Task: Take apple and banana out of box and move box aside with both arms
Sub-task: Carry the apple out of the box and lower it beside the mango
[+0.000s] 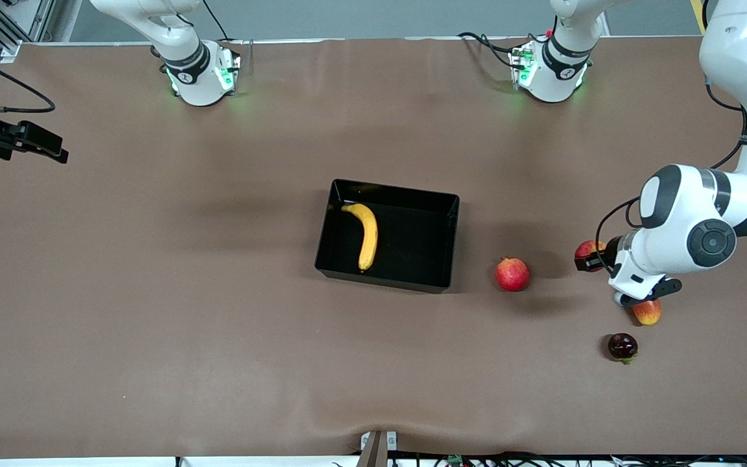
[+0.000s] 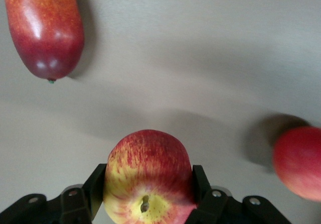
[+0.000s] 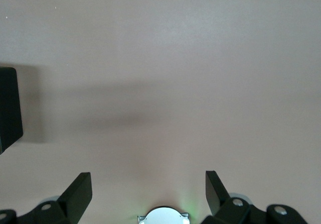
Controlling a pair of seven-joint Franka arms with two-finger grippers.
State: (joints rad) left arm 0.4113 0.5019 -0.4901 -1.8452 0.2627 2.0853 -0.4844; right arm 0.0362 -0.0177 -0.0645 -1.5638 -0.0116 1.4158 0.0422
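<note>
The small red apple with yellow patches sits between the fingers of my left gripper, which is shut on it. In the front view the apple peeks out from under the left gripper near the left arm's end of the table. The yellow banana lies inside the black box at mid-table. My right gripper hangs open and empty over bare table at the right arm's end, and it shows at the edge of the front view.
A round red pomegranate lies between the box and the left gripper. A red-and-yellow mango lies just under the left wrist, nearer the front camera, and also appears in the left wrist view. A small dark fruit lies nearer still.
</note>
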